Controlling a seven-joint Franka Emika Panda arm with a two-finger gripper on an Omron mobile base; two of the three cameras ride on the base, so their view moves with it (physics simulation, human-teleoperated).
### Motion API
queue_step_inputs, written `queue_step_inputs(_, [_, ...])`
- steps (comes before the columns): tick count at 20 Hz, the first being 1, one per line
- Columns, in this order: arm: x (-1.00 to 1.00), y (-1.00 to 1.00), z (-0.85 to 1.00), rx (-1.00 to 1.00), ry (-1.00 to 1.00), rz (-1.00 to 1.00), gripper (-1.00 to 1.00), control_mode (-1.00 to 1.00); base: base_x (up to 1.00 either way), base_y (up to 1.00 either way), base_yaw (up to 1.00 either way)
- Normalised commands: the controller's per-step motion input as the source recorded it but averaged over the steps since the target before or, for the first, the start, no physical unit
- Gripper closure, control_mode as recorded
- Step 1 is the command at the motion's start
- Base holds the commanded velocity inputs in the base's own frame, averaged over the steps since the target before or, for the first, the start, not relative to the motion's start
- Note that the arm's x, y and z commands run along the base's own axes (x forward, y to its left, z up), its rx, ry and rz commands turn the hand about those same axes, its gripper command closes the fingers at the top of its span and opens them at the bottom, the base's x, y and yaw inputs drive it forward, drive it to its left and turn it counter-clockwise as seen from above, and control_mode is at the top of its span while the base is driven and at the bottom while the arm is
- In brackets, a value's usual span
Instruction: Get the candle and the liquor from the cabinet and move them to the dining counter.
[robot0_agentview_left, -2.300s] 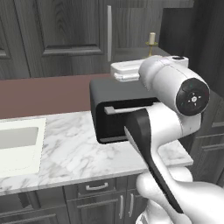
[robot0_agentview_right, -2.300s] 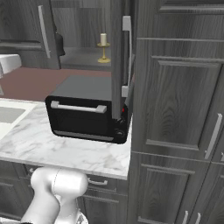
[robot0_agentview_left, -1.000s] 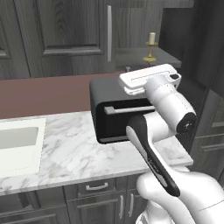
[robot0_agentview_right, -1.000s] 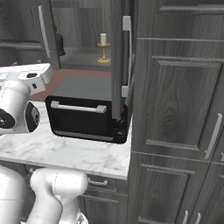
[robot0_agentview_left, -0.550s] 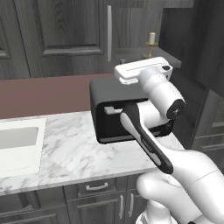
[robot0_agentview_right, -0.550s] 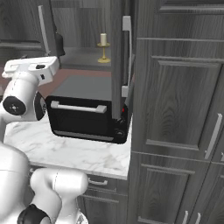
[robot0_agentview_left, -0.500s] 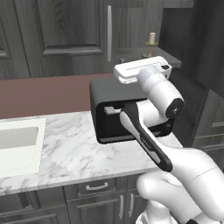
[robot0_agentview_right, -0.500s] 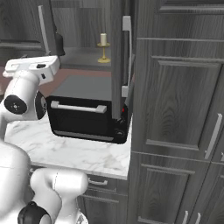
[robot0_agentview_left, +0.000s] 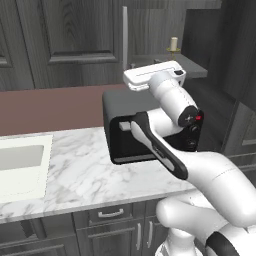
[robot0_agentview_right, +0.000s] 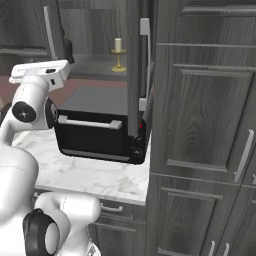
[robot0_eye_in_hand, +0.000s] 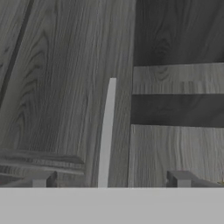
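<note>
Now raised higher than a moment ago, hand lifted from toaster-oven level up toward the cabinet (robot0_agentview_right: 200, 115). Gripper (robot0_eye_in_hand: 109, 179) spread wide, grasping nothing; tips flanking the silver door handle (robot0_eye_in_hand: 106, 131) close ahead, not touching. Candle (robot0_agentview_right: 118, 54) upright on the shelf behind the open door, unmoved. Bottle (robot0_agentview_right: 67, 50) dark, at the shelf's left, partly hidden. Black toaster oven (robot0_agentview_right: 100, 132) on the marble worktop (robot0_agentview_left: 80, 170) below, same spot as before. Sink (robot0_agentview_left: 20, 162) at far left.
</note>
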Motion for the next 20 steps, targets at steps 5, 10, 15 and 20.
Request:
queue_step_inputs(5, [0.25, 0.17, 0.12, 0.00, 0.00, 0.00, -1.00, -1.00, 0.00, 0.00, 0.00])
queue_step_inputs(10, [0.01, 0.00, 0.16, 0.00, 0.00, 0.00, -1.00, -1.00, 0.00, 0.00, 0.00])
queue_step_inputs(15, [0.05, 0.01, 0.12, 0.00, 0.00, 0.00, -1.00, -1.00, 0.00, 0.00, 0.00])
queue_step_inputs(20, [0.05, 0.00, 0.13, 0.00, 0.00, 0.00, -1.00, -1.00, 0.00, 0.00, 0.00])
